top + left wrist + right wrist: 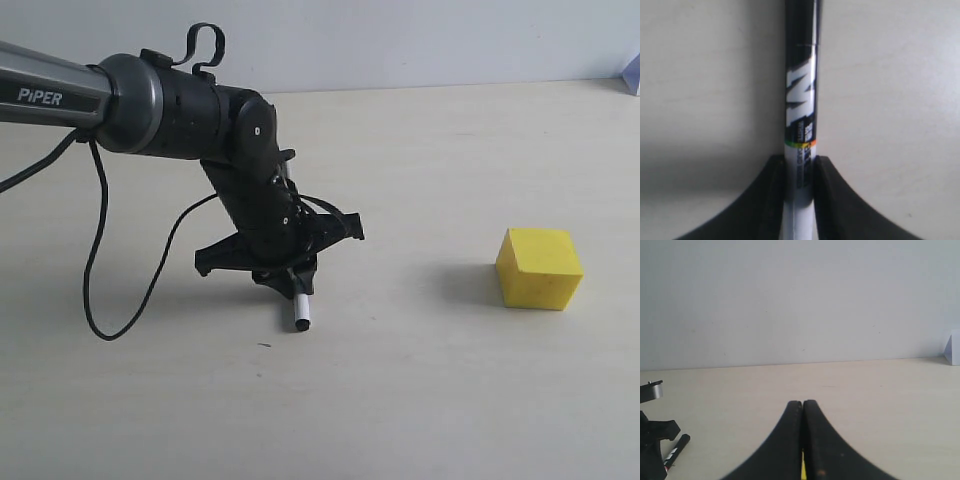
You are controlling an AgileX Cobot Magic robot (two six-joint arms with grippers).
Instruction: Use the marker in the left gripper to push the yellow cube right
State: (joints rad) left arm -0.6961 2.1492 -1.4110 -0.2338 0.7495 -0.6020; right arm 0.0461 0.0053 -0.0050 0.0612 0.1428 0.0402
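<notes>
The left gripper point(288, 280) points down at the table, left of centre, and is shut on the marker point(300, 314). The marker's white end sticks out below the jaws, close to the tabletop. In the left wrist view the black fingers point(774, 175) clamp the white barrel of the marker point(801, 105), whose black cap points away. The yellow cube point(540, 268) sits on the table far to the right of the marker, well apart from it. The right gripper point(803, 404) is shut with nothing in it; a yellow sliver point(803, 471) shows through the gap between its fingers. It is out of the exterior view.
A pale wall runs along the back of the beige table. A small pale object point(633, 74) sits at the far right edge, also seen in the right wrist view point(953, 347). The left arm's black cable point(93, 290) loops down onto the table.
</notes>
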